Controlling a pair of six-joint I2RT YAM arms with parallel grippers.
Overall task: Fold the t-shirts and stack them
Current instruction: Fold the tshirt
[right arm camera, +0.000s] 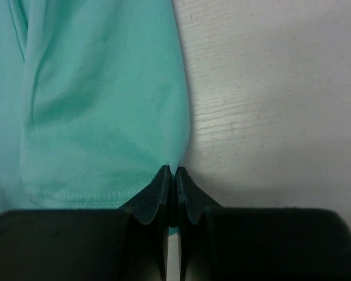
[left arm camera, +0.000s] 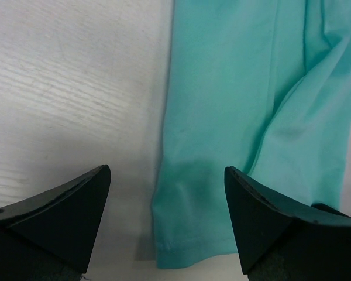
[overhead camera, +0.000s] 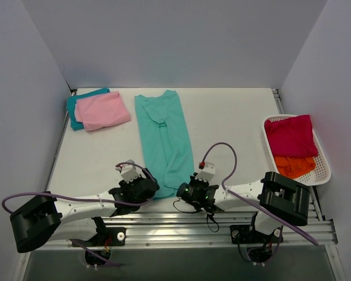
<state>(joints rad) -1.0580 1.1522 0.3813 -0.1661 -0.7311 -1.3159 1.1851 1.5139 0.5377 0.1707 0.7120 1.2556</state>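
- Top view: the mint shirt [overhead camera: 164,137] lies mid-table as a long strip, folded lengthwise and running from the far side toward the arms. A folded pink shirt [overhead camera: 103,110] sits on a teal shirt [overhead camera: 85,96] at the far left. A crimson shirt [overhead camera: 291,136] and an orange shirt [overhead camera: 294,166] wait in the basket [overhead camera: 323,164] on the right.
- Same view: both arms stretch low over the table [overhead camera: 234,117]. The left gripper [overhead camera: 151,188] is at the strip's near left corner and the right gripper [overhead camera: 180,190] at its near right corner.
- Left wrist view: the fingers [left arm camera: 64,216] are spread wide and straddle the hem's left corner. Nothing is held.
- Right wrist view: the fingers [right arm camera: 158,187] are pressed together right at the hem's right corner. We cannot tell whether cloth is caught between them.
- Our reading: the step is taking the near hem to fold the strip in half. We would pinch both corners through every layer, lift them level, and carry them together so the edges land square.
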